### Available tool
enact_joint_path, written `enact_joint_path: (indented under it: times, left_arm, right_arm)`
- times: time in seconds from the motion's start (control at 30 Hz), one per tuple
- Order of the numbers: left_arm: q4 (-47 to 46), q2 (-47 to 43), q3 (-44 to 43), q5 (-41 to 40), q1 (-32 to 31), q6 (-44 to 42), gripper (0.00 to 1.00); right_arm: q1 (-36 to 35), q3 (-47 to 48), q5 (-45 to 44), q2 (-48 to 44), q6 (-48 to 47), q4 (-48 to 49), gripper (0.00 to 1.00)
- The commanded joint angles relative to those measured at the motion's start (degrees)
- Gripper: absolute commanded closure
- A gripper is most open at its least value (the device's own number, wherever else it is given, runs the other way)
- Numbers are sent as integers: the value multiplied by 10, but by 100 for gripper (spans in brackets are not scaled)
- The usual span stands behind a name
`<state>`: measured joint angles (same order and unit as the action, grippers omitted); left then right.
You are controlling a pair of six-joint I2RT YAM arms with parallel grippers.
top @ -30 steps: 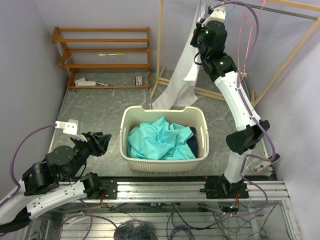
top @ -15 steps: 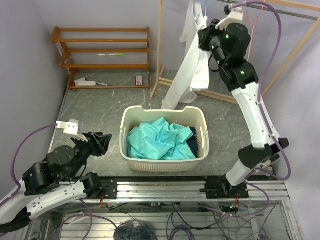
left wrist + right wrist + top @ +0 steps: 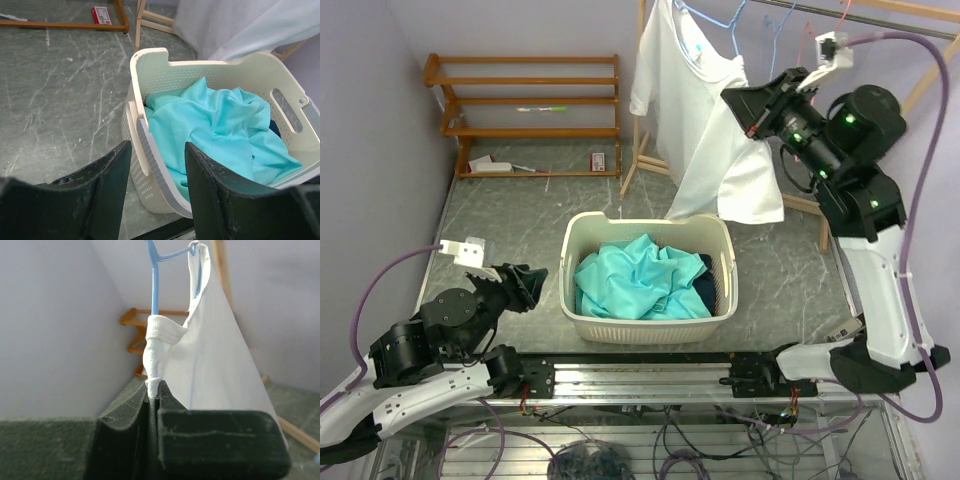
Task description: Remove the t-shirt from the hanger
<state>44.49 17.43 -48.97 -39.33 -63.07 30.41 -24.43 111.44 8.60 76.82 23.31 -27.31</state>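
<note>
Left arm point(image 3: 420, 395) and right arm point(image 3: 875, 290), bolted to the metal rail point(image 3: 650, 382), share white shells, black joints, looping purple cables point(image 3: 885, 36); green lights point(image 3: 847, 119) dot the one at the rail's right end.

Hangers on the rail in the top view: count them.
3. One blue hanger carries the white t-shirt; a bare blue hanger hangs just right of it; a pink hanger shows farther right. More may lie outside the frame.
</note>
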Motion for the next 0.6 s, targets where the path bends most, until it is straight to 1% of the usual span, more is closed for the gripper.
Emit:
enact_joint_path:
  times: [0.0, 0.3, 0.37, 0.57]
  left_arm:
    - [-6, 6, 3, 3, -1, -2, 42]
    - [-3, 7, 2, 0, 0, 0, 42]
    - [-3, 6, 2, 0, 0, 0, 42]
    - [-2, 7, 3, -3, 0, 2, 42]
  right_arm:
    - [2, 12, 94, -50, 12, 93, 100]
    - [2, 65, 135, -90, 41, 101, 100]
    - [2, 57, 153, -104, 52, 112, 100]
    - [2, 16, 169, -160, 61, 120, 100]
